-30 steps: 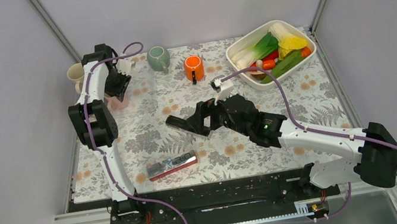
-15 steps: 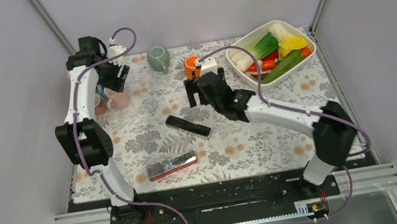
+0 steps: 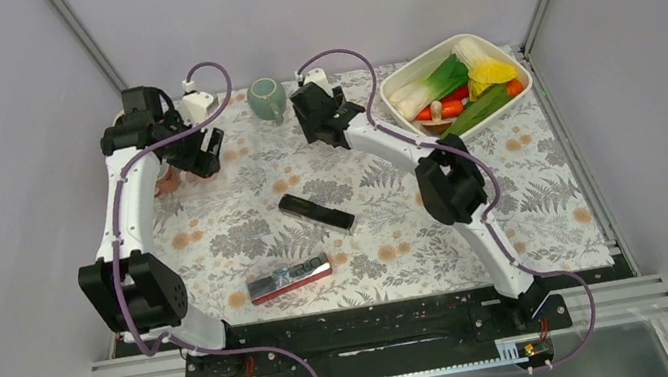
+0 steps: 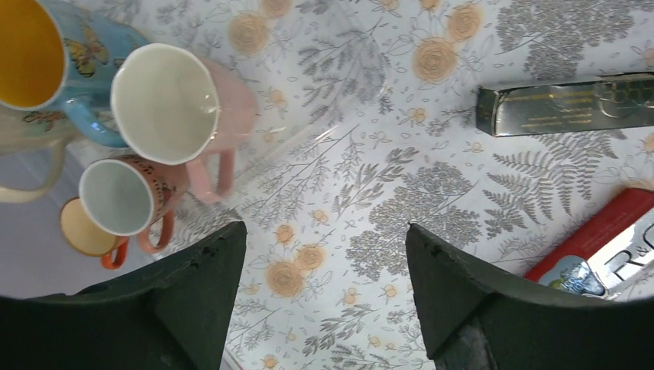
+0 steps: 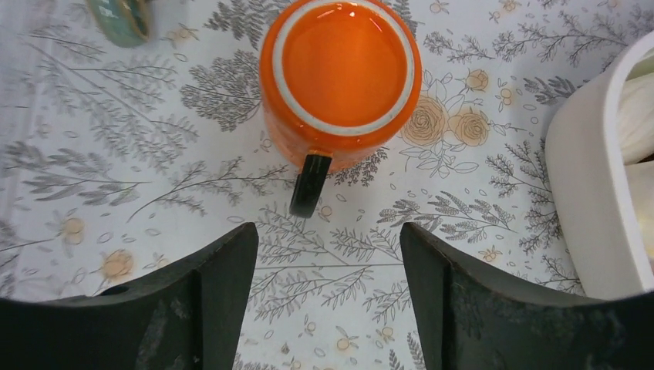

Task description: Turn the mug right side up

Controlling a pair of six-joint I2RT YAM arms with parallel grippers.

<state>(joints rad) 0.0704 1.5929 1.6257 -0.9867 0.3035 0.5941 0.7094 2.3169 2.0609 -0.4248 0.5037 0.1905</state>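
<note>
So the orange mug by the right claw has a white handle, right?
Not quite. The orange mug by the right claw has a black handle, not a white one. The right wrist view shows it clearly.

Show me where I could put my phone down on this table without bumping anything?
Roomiest: the bare cloth on the right, between the vegetable tub and the near edge. Also free: the patch between the black remote and the mug cluster. Crowded: that far-left corner, and the far edge with the green mug, orange mug and tub.
</note>
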